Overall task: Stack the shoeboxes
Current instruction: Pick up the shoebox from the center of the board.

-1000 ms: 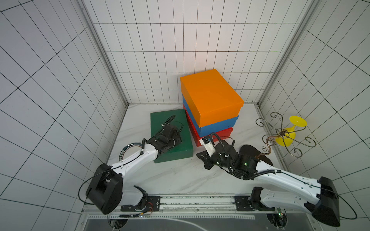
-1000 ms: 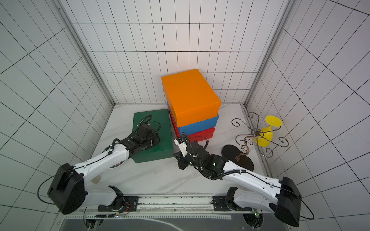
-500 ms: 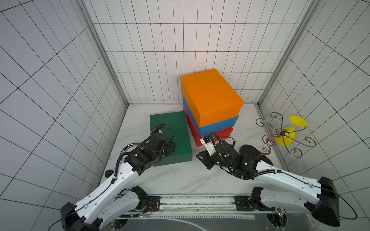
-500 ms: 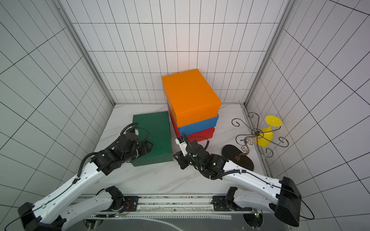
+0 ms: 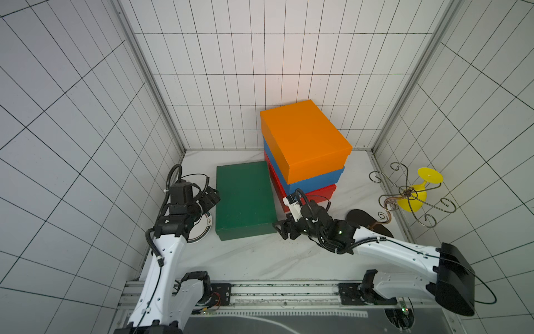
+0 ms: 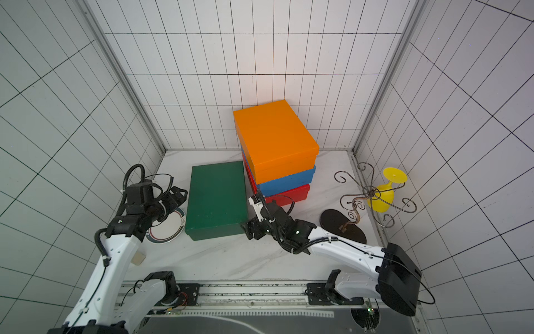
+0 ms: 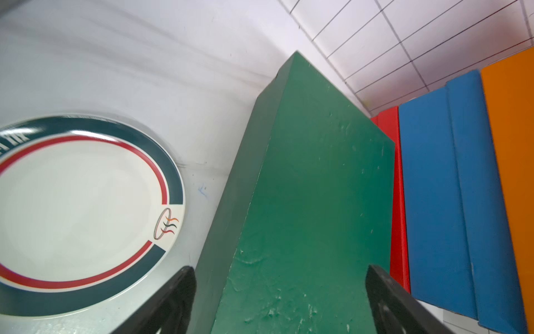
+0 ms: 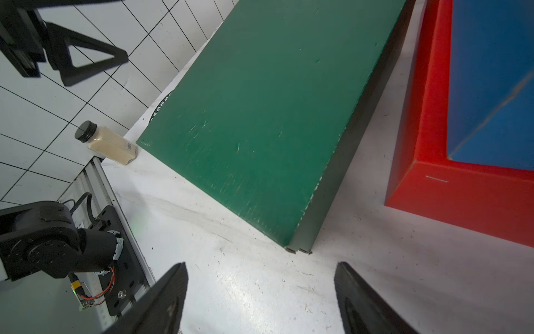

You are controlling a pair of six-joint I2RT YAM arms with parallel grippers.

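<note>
The dark green rectangular lidded cardboard shoebox (image 5: 244,199) is lying flat on the white marble tabletop (image 5: 245,260). Just beside its long side facing the right arm, the red cardboard shoebox (image 5: 320,192), the blue one (image 5: 315,177) and the orange one (image 5: 303,136) are standing as a stack, orange on top. The left gripper (image 5: 210,197) is hovering just beside the green box's opposite long edge with jaws spread wide, gripping nothing, while the right gripper (image 5: 281,230) is hanging just off the green box's near corner, likewise spread and empty.
</note>
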